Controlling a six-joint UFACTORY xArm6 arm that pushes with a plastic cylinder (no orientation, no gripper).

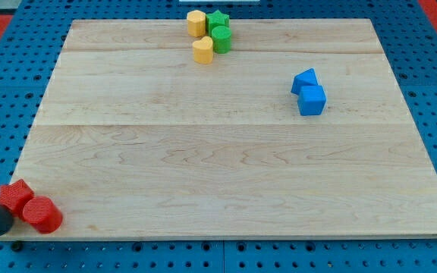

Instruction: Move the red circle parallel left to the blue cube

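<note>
- The rod enters from the view's bottom left corner as a dark shape; its tip [6, 227] seems to sit just to the view's left of the red circle [42, 214], touching or nearly touching it, though the exact end is hard to make out. There are no fingers to open or close: the rod only pushes.
- The red circle lies at the board's bottom left corner, with a red star [15, 195] touching it on its upper left.
- The blue cube [312, 100] stands well apart, toward the view's upper right, with a second blue block [304, 80] touching its upper left.
- So the circle's goal lies up and to the right of the tip, which looks to be on the correct side for pushing.
- The wooden board [218, 167] between them is flat, with no blocks in the way.
- A yellow and green cluster [209, 34] sits at the view's top, away from the likely path.
</note>
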